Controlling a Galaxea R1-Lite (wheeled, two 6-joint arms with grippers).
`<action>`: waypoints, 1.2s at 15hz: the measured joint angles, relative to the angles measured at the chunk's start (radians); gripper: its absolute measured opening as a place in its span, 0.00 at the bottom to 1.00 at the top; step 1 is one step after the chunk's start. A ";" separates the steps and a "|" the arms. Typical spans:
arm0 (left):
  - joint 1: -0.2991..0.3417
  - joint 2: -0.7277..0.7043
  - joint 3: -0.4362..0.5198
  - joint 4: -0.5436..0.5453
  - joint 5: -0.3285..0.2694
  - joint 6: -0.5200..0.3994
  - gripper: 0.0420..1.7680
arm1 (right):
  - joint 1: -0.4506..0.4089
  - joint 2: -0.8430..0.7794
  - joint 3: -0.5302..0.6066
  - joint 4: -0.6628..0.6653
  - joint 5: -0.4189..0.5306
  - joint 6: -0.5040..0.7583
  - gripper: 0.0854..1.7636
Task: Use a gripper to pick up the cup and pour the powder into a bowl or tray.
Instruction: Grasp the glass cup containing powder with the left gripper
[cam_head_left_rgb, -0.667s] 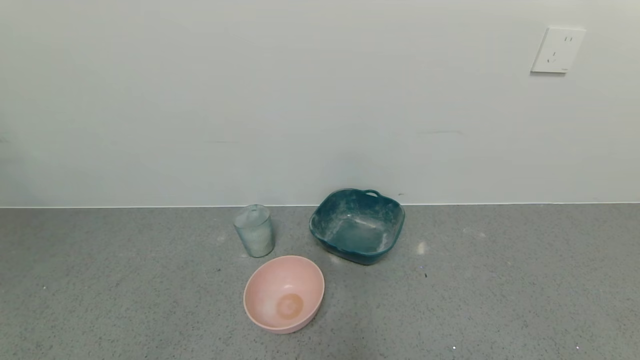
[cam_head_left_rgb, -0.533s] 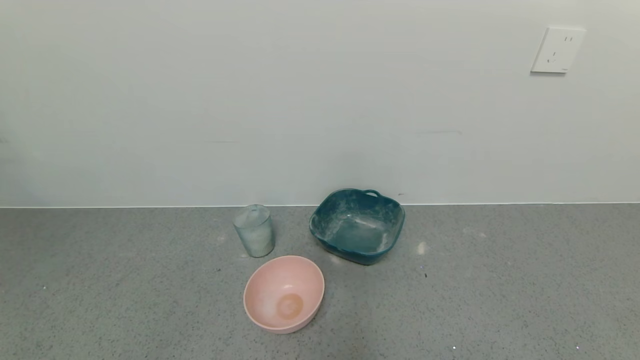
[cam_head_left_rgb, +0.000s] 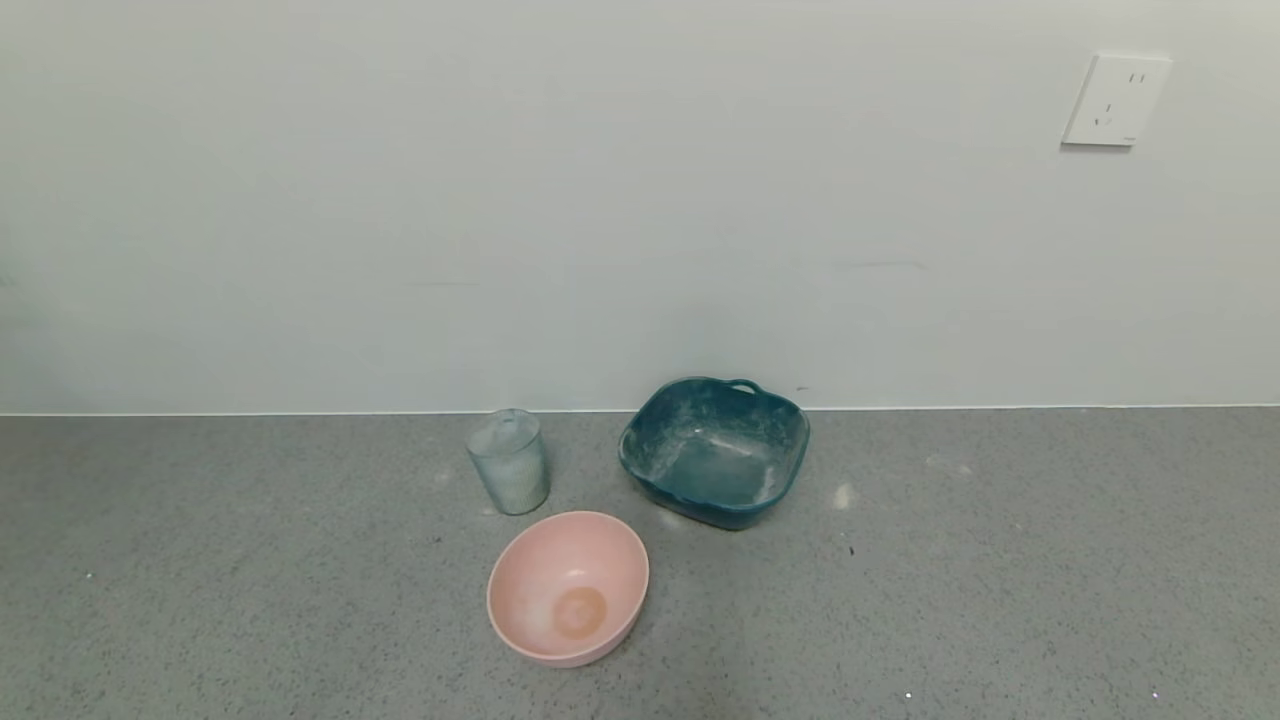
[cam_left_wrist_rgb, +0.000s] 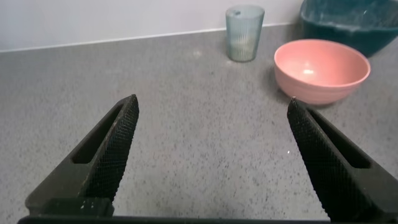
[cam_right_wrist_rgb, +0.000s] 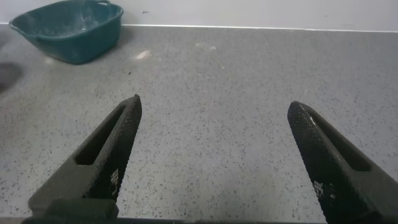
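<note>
The clear ribbed cup (cam_head_left_rgb: 509, 462) stands upright on the grey counter, dusted with powder; it also shows in the left wrist view (cam_left_wrist_rgb: 244, 33). The teal dish (cam_head_left_rgb: 714, 451) sits to its right near the wall, its inside smeared white; it shows in the left wrist view (cam_left_wrist_rgb: 351, 25) and the right wrist view (cam_right_wrist_rgb: 69, 29). Neither gripper shows in the head view. My left gripper (cam_left_wrist_rgb: 212, 106) is open and empty, high over bare counter, well short of the cup. My right gripper (cam_right_wrist_rgb: 214, 106) is open and empty over bare counter, away from the dish.
A round pink bowl (cam_head_left_rgb: 567, 586) sits in front of the cup and the dish, also in the left wrist view (cam_left_wrist_rgb: 322, 68). A wall runs along the counter's back edge, with a white socket (cam_head_left_rgb: 1115, 100) at upper right. White dust spots (cam_head_left_rgb: 842, 495) lie right of the dish.
</note>
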 joint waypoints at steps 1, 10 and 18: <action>0.000 0.007 -0.029 0.005 -0.002 0.000 0.97 | 0.000 0.000 0.000 0.000 0.000 0.000 0.97; -0.079 0.445 -0.380 0.036 -0.004 0.019 0.97 | 0.000 0.000 0.000 0.000 0.000 0.000 0.97; -0.026 1.028 -0.576 -0.166 -0.157 0.074 0.97 | 0.000 0.000 0.000 0.000 0.000 0.000 0.97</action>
